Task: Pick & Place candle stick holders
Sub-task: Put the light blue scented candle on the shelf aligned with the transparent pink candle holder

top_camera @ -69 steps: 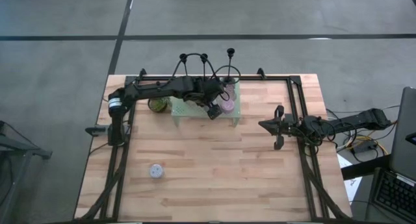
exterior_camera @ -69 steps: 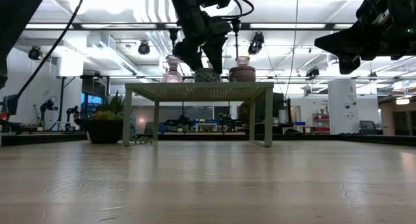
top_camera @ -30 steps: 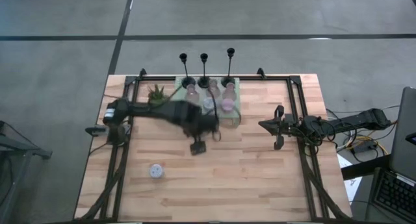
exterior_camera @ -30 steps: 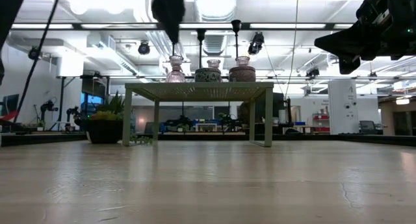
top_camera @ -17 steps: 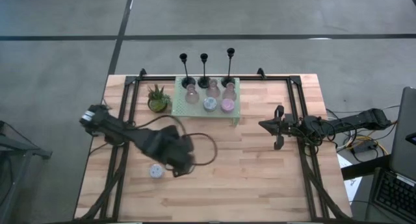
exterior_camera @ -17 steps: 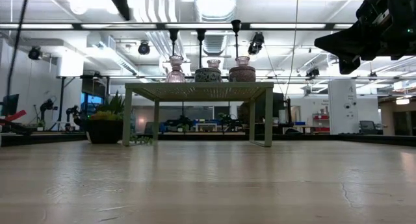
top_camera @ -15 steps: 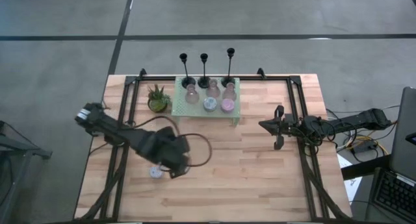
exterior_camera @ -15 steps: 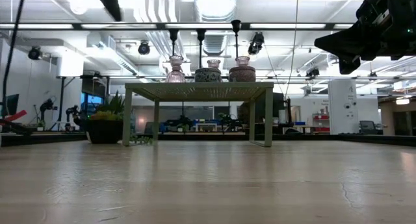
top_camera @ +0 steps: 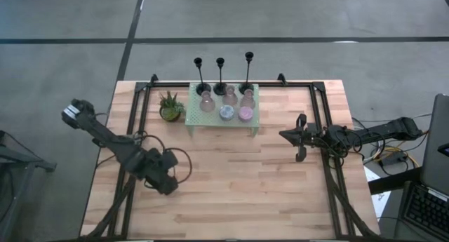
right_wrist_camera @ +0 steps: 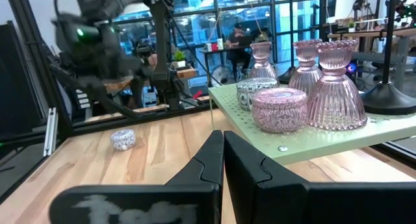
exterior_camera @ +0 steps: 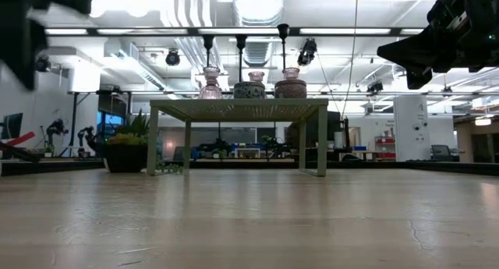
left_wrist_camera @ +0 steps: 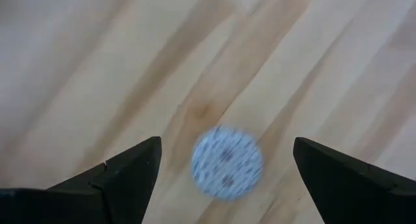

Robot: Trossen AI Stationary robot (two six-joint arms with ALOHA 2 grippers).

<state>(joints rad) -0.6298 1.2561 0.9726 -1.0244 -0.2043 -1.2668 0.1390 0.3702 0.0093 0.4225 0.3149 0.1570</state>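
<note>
Overhead, the left end effector [top_camera: 165, 184] hides the blue holder [left_wrist_camera: 227, 162] on the counter [top_camera: 280, 193], well in front of the shelf [top_camera: 222, 111]. Its wrist view shows the blurred holder directly below, between fingers [left_wrist_camera: 127, 172] spread wide apart. Beside the shelf, the right end effector [right_wrist_camera: 223, 148] waits, fingers together.

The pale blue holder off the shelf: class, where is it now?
The pale blue holder lies on the bare table, near the left front, directly beneath the left gripper, well below its open jaws.
</note>
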